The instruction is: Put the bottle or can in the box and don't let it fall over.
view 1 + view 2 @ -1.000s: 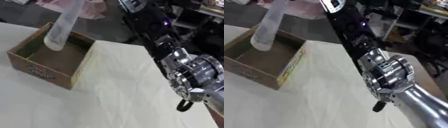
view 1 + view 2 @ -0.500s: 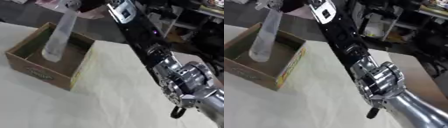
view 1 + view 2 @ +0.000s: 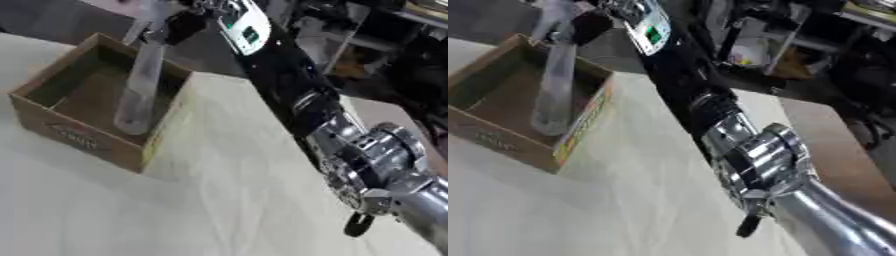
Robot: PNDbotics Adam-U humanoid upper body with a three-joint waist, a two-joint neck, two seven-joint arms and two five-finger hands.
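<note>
Clear plastic, the bottle (image 3: pixel 140 85) stands with its base down inside the box (image 3: pixel 83 142), near the box's front right corner; its long axis runs nearly upright, tipped so that the neck leans toward the far right; whether the base sits flat on the box floor I cannot tell. Only 1 arm shows: the right hand (image 3: pixel 179 25) reaches in from the lower right and meets the bottle at its neck, directly above the box; its fingers are blurred, so I cannot tell whether they are wrapped round the neck or parted. My guess is that the release turns on bringing that axis fully upright over the base; the left hand is nowhere in sight.
</note>
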